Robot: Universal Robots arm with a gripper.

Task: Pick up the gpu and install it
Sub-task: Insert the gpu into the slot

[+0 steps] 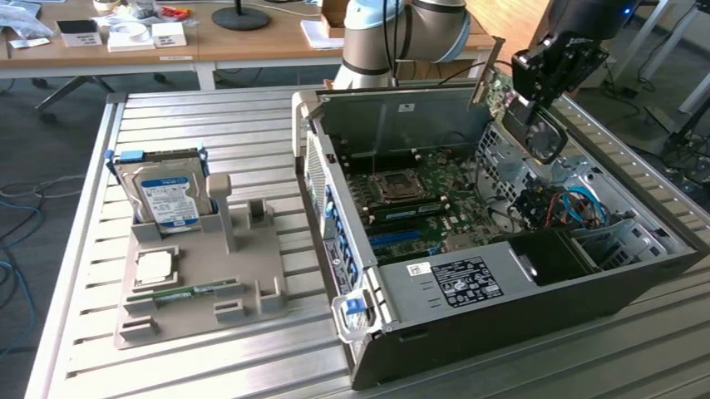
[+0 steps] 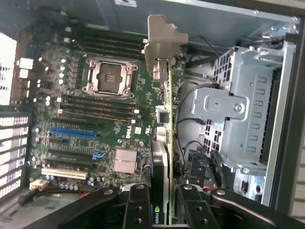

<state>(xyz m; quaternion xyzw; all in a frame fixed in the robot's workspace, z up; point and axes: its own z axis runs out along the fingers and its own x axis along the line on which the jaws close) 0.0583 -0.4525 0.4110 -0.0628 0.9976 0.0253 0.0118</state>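
Observation:
The gpu [image 1: 501, 93] hangs in the air over the far right side of the open computer case [image 1: 466, 332]. Its pale metal bracket points toward the case's back wall, and a dark round part of it hangs low. My gripper [image 1: 533, 98] is shut on it from above. In the wrist view the gpu [image 2: 164, 143] is seen edge-on, a thin green board with a black face, and its bracket [image 2: 162, 43] is at the far end. My gripper [image 2: 164, 212] clamps it between black fingers [image 2: 138, 207]. The motherboard [image 2: 95, 119] lies below, apart from the card.
Inside the case, a silver drive cage [image 2: 238, 109] and loose cables [image 2: 200, 157] sit close beside the card. A blue slot [image 2: 74, 132] and a white slot [image 2: 64, 174] lie on the board. On the exterior view's left, a grey stand [image 1: 199, 287] holds a hard drive [image 1: 166, 195] and a RAM stick [image 1: 183, 293].

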